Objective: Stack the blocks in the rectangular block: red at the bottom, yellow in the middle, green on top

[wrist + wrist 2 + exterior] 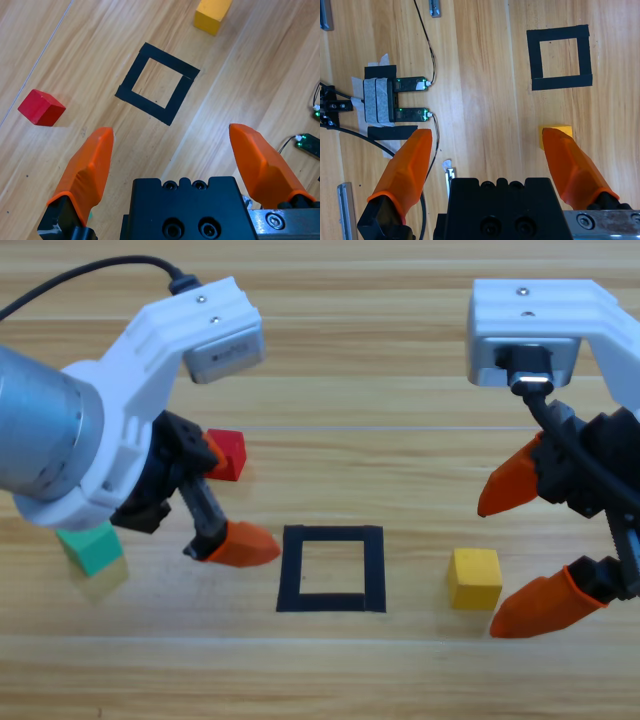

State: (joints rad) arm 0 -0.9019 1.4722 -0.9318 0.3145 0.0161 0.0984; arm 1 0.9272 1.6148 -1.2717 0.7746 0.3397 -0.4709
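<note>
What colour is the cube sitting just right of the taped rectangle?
Yellow. The cube beside the taped rectangle shows best in the high view.

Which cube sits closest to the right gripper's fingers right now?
The yellow cube, just beside the right gripper; red cube and green cube lie far left.

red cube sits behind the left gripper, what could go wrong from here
The red cube lies just beyond the open left gripper, off to one side of its jaws in the wrist view, so a lowering jaw could nudge it away. The right gripper, open beside the yellow cube, could bump it early, though the taped rectangle holds no red yet.
</note>
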